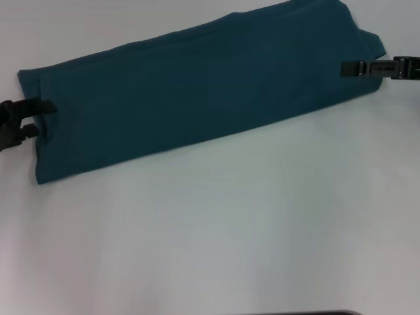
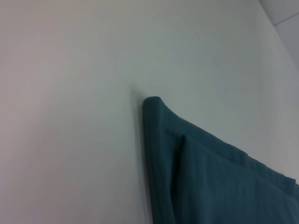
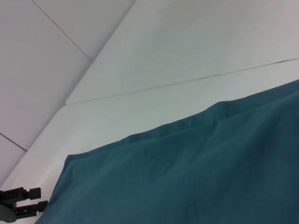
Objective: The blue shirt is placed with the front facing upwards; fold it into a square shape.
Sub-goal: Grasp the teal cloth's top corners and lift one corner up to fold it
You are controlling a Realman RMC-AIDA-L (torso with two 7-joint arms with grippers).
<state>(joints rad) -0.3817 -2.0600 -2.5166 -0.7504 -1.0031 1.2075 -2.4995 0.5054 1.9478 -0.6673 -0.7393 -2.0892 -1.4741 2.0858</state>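
The blue shirt (image 1: pixel 197 98) lies on the white table as a long folded strip, running from the near left to the far right. No lettering shows. My left gripper (image 1: pixel 38 118) is open at the strip's left end, with one finger (image 1: pixel 39 105) touching the cloth edge and the other just short of it. The right wrist view shows that same gripper (image 3: pixel 35 198) off the shirt's far corner. My right gripper (image 1: pixel 353 69) reaches in over the strip's right end, level with the cloth. The left wrist view shows a layered folded corner of the shirt (image 2: pixel 161 121).
White table (image 1: pixel 230 230) spreads bare in front of the shirt. In the right wrist view its far edge (image 3: pixel 187 84) meets a tiled floor. A dark strip (image 1: pixel 315 313) shows at the near edge.
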